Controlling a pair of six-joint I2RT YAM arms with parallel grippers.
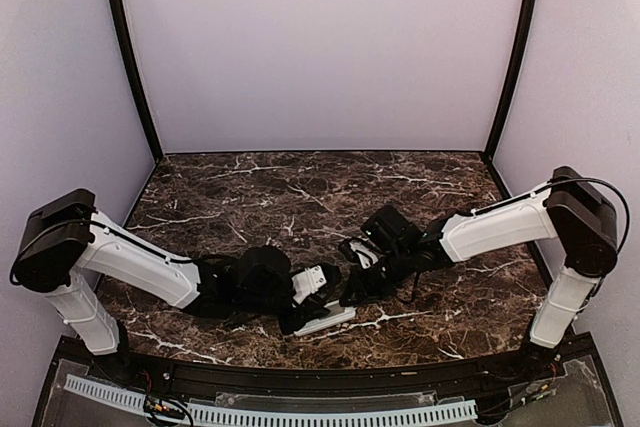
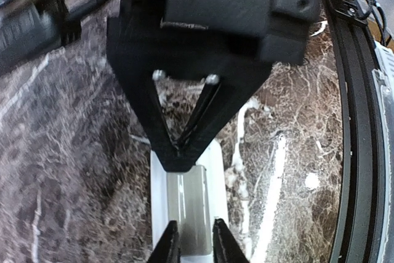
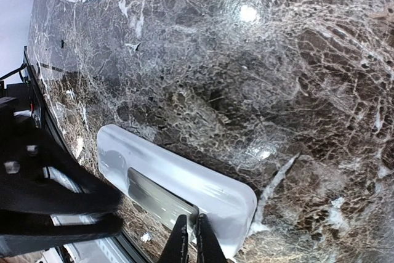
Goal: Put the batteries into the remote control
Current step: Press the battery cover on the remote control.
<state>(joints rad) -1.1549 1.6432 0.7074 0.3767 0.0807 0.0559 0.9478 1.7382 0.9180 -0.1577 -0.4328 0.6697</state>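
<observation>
Remote control [image 1: 328, 318]: lies back-up on the table [image 1: 300, 197] near its front edge, bay exposed.
Batteries: none in view.
Left gripper [image 2: 196, 247]: fingers narrowly apart over the bay; whether it holds anything cannot be told.
Right gripper [image 3: 189, 244]: closed, tips at the bay.
Step, as judged: seating batteries.
Next move: a gentle, level press.

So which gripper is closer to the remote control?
Too close to call. The left gripper hangs over the bay of the remote control, tips apart; the right gripper, shut, points at the bay near one end.
</observation>
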